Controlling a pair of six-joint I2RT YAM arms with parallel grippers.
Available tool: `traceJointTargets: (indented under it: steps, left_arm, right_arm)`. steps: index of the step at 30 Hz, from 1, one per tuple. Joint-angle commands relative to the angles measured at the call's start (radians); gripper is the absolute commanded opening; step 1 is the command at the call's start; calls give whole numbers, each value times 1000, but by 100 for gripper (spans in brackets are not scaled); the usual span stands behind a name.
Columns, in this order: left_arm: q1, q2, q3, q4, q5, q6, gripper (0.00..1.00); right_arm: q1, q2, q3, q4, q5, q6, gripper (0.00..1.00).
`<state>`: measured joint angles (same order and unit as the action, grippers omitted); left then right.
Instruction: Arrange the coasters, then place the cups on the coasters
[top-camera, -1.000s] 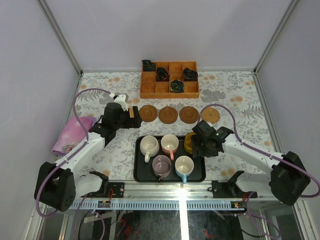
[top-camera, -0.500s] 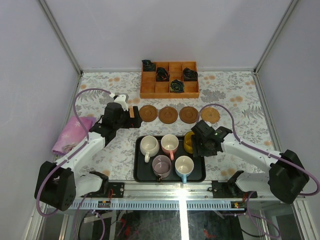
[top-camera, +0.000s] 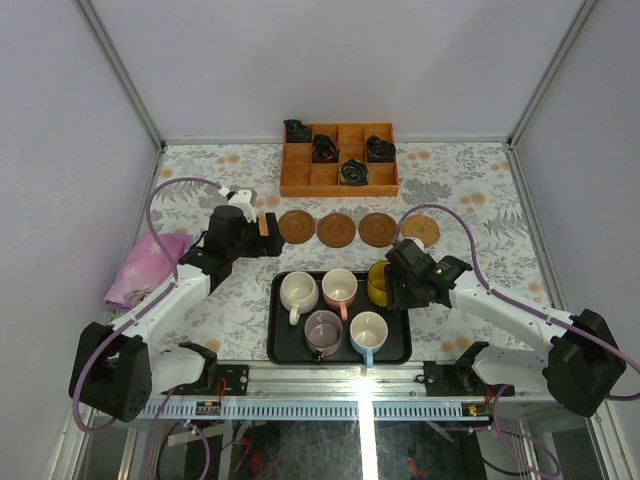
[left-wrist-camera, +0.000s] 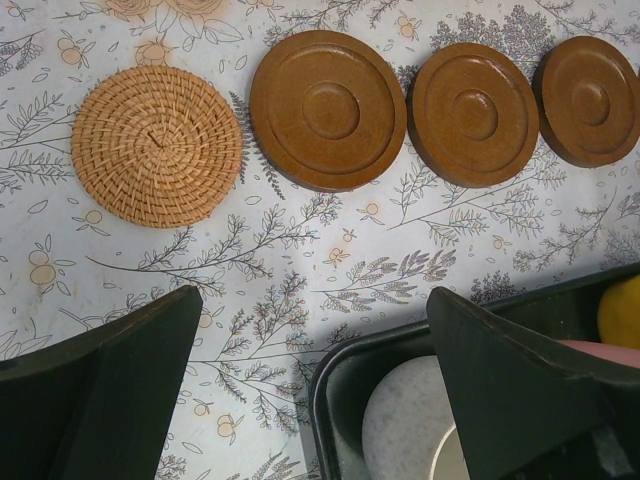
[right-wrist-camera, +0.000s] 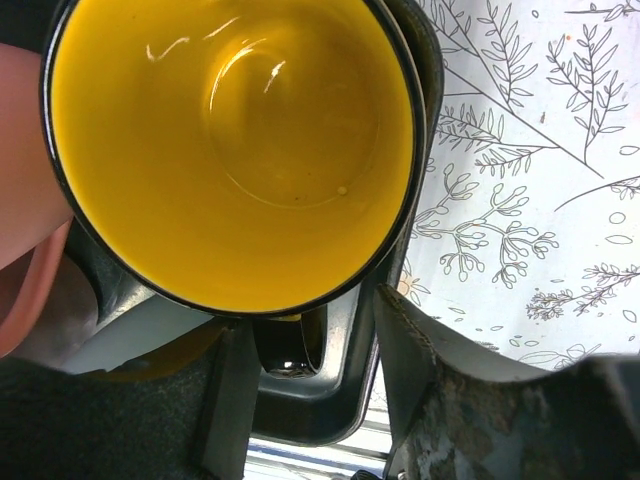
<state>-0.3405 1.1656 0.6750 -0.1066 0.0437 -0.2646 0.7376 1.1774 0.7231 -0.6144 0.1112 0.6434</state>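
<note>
Left jaws are hovering wide open, empty, by the woven coaster (left-wrist-camera: 157, 145). Right jaws are sitting part-open against the yellow cup (right-wrist-camera: 230, 150); whether gripping, I cannot tell.

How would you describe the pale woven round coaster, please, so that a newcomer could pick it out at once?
Start at the black rectangular tray holding the mugs, then look just beyond it to the row of round coasters on the floral tablecloth. The pale woven round coaster lies at the left end. It is coiled straw-coloured wicker; its neighbours are smooth brown discs.
</note>
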Motion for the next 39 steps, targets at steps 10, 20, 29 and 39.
traceJointTargets:
  steps: [10, 20, 29, 39]
  left_arm:
    - [-4, -4, -10, 51, -14, -7, 96]
    - [-4, 4, -5, 52, -28, 4, 96]
    - [-3, 7, 6, 46, -48, 14, 96]
    - [-3, 28, 33, 98, -38, -12, 96]
  right_arm:
    - [2, 35, 7, 48, 18, -19, 1]
    - [2, 16, 162, -12, 143, -142, 0]
    - [0, 0, 256, -1, 399, -295, 0]
    - [-272, 8, 141, 357, 349, -472, 0]
